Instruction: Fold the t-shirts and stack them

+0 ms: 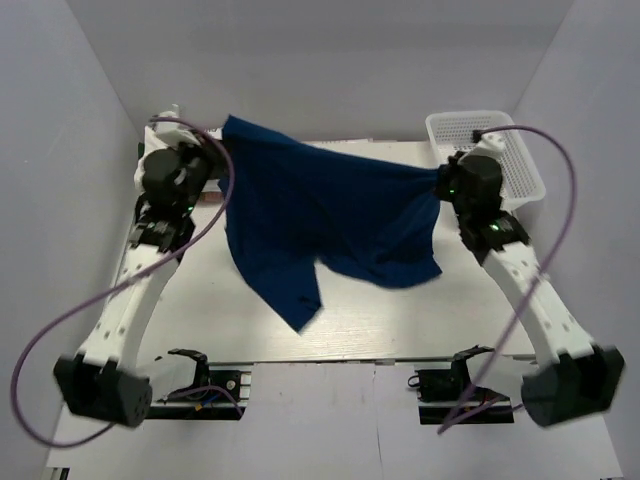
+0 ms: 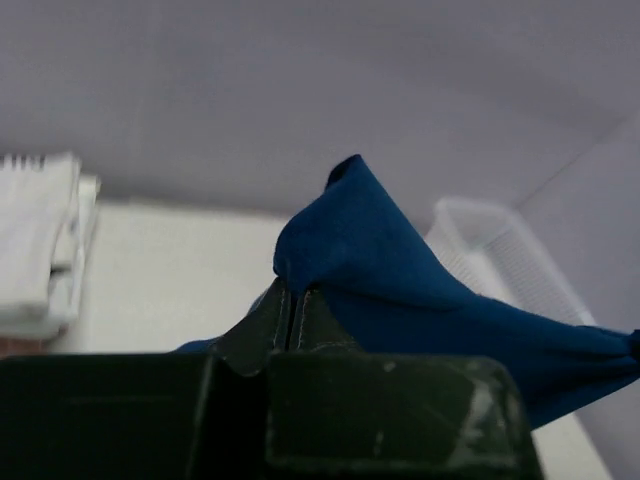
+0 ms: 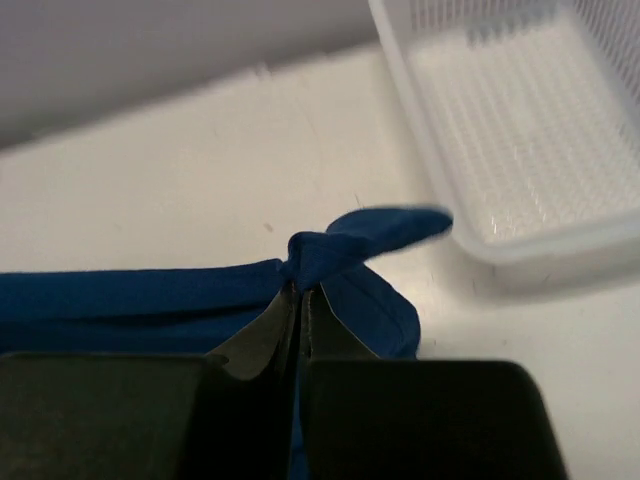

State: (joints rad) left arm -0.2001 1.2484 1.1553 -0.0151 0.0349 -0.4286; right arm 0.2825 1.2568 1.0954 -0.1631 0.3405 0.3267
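The overhead view looks down on the desk (image 1: 400, 320); both wrist views sit close behind their jaws, sharing the blue shirt (image 1: 330, 215).

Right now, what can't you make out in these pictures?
- Top view: part of the table is hidden by the hanging blue shirt.
- Left wrist view: a white stack is cut off by the left edge.
- Right wrist view: the basket runs off the top and right edges.

You get soft, even light, with only faint shadows on the bright worktop (image 1: 400, 320). The navy t-shirt (image 1: 330, 220) reads dark, its folds barely showing. In both wrist views your fingers (image 2: 258, 338) sit dark and blurred up close, and the basket (image 3: 540, 242) rim looks smeared.
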